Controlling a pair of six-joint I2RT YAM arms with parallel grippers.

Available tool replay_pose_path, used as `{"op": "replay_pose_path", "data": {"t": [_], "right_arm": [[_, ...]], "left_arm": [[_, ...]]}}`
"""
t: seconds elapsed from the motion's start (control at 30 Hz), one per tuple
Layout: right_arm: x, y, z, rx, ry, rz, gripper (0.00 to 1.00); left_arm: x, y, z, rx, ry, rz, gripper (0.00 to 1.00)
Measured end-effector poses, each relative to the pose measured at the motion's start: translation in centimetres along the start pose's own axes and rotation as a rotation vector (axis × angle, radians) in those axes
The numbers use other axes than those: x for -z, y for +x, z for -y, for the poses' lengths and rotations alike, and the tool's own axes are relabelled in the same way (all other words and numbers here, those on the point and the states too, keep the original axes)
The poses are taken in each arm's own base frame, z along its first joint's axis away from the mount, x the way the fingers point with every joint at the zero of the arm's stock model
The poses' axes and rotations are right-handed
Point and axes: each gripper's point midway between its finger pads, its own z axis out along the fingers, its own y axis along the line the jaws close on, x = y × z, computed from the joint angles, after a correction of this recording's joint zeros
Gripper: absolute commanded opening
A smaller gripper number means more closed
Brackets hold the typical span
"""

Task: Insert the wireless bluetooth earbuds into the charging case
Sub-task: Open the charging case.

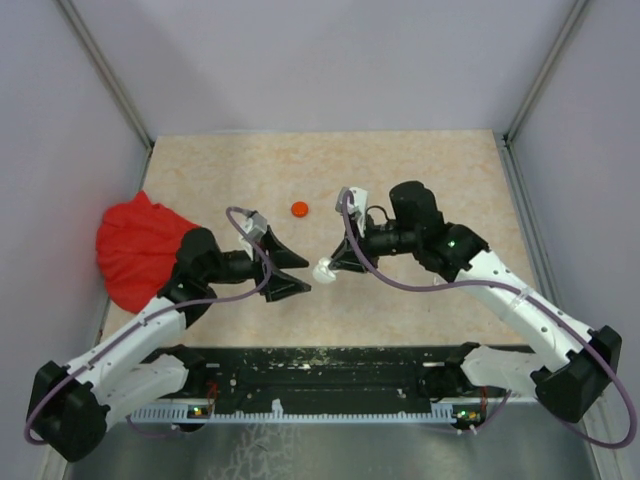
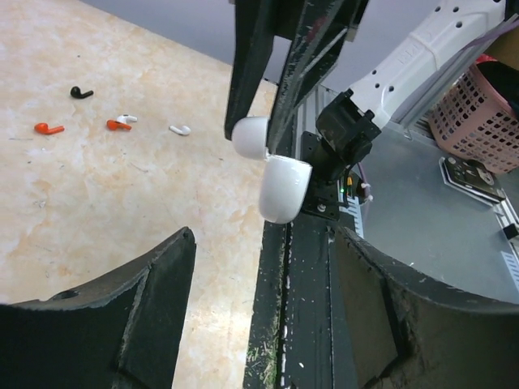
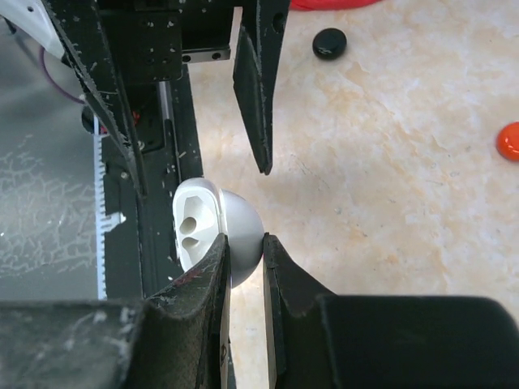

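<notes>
My right gripper point(image 1: 333, 263) is shut on the white charging case point(image 1: 324, 271) and holds it above the middle of the table. In the right wrist view the case point(image 3: 203, 227) is open, its two empty sockets showing, pinched in the right gripper point(image 3: 243, 253). My left gripper point(image 1: 290, 275) is open and empty, just left of the case; its fingers frame the case point(image 2: 282, 186) in the left wrist view. Several earbuds lie on the table: a black one point(image 2: 81, 92), an orange one point(image 2: 49, 128), another orange one point(image 2: 117, 126) and two white ones point(image 2: 179, 129).
An orange disc point(image 1: 299, 208) lies at mid table, and a black disc point(image 3: 329, 42) lies beside the red cloth point(image 1: 140, 245) at the left. A black rail point(image 1: 320, 365) runs along the near edge. A pink basket point(image 2: 478, 105) stands off the table.
</notes>
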Motion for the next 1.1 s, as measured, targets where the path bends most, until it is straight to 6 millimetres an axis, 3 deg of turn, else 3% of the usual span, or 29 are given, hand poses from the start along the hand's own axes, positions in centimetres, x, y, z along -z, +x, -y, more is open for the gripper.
{"op": "replay_pose_path", "data": {"t": [0.3,0.6,0.97,1.1], "right_arm": [[0.5,0.6,-0.4,0.033,0.036,-0.150,0.00],[0.0,3.0,-0.4,-0.004,0.028,-0.268,0.00],[0.1,2.8,-0.6,0.007,0.025,-0.280,0.00],[0.1,2.9,-0.5,0.008,0.033,-0.284,0.00]], "left_arm": [[-1.1,1.4,-1.1,0.026,0.016,-0.089,0.65],[-2.3,1.7,0.6,-0.071,0.120,-0.092,0.58],[-3.6,4.0,0.6,-0.118,0.154,-0.146,0.42],[-3.6,4.0,0.4,-0.123,0.145,-0.148,0.42]]}}
